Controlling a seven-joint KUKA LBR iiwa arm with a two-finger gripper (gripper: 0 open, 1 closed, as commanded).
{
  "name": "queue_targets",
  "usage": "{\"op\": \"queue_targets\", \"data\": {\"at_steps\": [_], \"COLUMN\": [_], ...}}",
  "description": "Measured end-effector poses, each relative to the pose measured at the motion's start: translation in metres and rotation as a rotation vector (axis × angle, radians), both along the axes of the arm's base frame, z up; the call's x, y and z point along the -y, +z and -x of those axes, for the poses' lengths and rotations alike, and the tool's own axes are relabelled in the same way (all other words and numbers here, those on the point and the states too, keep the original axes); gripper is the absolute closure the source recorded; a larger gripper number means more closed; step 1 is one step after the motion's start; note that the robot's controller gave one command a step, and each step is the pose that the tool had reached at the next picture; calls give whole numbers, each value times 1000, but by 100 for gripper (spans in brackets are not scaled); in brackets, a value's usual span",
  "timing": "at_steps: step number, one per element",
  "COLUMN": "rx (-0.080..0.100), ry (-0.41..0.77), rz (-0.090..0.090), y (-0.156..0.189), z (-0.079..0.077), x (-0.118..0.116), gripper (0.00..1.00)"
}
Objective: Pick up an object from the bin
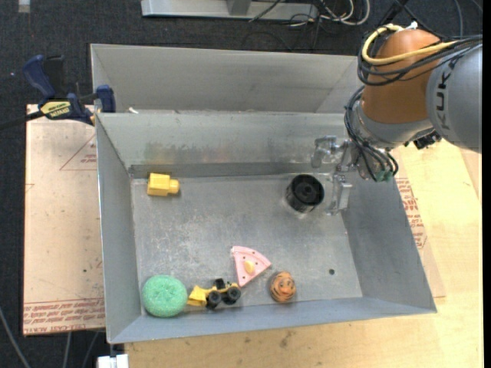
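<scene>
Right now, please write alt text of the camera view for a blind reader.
The gripper hangs near the bin's right wall, beside a black cup. A yellow block lies left; a green ball, toy car, pink wedge and orange ball line the front.

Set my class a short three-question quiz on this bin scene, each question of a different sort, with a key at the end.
1. Multiple choice: which thing lies nearest the hand?
A) a red car
B) the black round cup
C) a blue spoon

2. True or false: the yellow block lies by the far wall of the bin, towards the view's left, apart from the other things.

3. Fill in: the green ball lies in the bin's near-____ corner, as the view shows it.

Key: 1 B. 2 true. 3 left.
</scene>
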State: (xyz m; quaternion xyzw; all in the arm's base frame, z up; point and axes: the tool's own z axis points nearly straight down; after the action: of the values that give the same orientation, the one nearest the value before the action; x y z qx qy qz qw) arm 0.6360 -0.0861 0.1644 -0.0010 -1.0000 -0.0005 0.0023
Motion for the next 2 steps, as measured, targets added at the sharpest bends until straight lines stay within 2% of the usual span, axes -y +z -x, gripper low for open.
{"op": "queue_targets", "data": {"at_steps": [1,2], "rx": [7,11], "ry": [1,75], "rz": [1,1], "y": [5,-33], "z": [-1,19], "x": [0,-16], "gripper": [0,0]}}
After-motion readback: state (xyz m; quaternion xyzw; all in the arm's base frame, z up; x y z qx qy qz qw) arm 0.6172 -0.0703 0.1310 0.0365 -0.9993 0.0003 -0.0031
